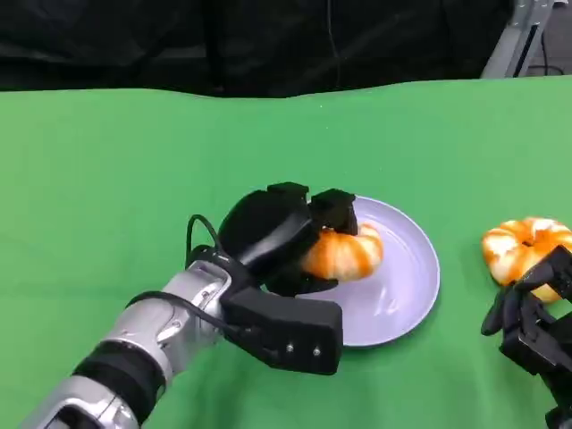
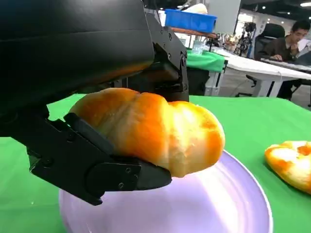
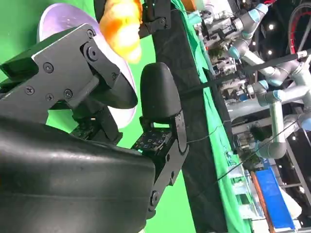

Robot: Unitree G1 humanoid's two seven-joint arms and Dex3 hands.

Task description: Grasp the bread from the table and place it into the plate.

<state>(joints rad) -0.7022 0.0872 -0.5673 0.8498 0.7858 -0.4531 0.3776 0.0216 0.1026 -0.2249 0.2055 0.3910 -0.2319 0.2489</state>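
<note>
My left hand grips a golden twisted bread roll from the side, over the left half of the lilac plate. In the left wrist view the roll sits between black fingers and hangs a little above the plate. A second roll lies on the green table right of the plate. My right hand rests just in front of that roll, fingers apart and holding nothing. The right wrist view shows the right hand with the held roll and plate beyond it.
The green table stretches wide to the left and behind the plate. A dark curtain hangs along its far edge. In the left wrist view a person sits at a white desk far behind the table.
</note>
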